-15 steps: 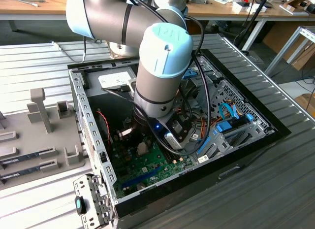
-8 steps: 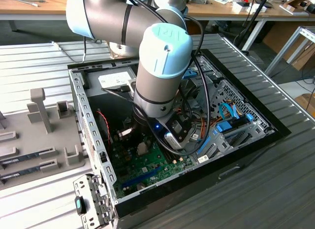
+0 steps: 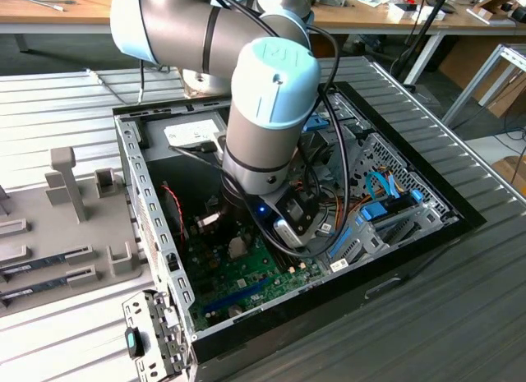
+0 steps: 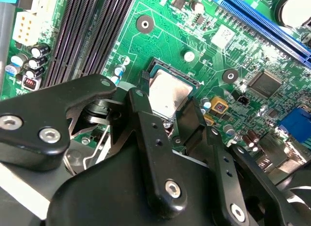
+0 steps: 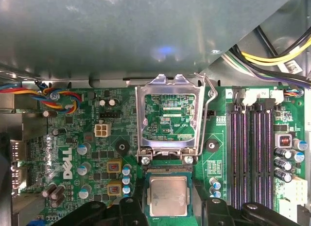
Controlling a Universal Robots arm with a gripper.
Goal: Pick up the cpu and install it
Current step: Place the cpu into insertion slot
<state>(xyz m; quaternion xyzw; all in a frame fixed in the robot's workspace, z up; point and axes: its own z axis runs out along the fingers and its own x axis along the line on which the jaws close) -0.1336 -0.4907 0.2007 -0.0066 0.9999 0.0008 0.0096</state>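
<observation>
A grey ribbed metal tabletop (image 3: 460, 316) carries an open black computer case (image 3: 386, 275) at the exterior view's centre. The grey-and-pale-blue robot arm (image 3: 263, 103) reaches into it over the green circuit board (image 3: 246, 283). In the first wrist view the black claw (image 5: 168, 204) straddles the small square silvery-grey cpu (image 5: 168, 193) lying in its socket beside the raised silver retention frame (image 5: 167, 85). Whether the claw grips it cannot be told.

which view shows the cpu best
The first wrist view: it looks straight down on the cpu, its whole silvery top clear, beside the opened metal frame. The second wrist view shows it tilted, partly behind the gripper. In the exterior view it shows small, just below the arm.
</observation>
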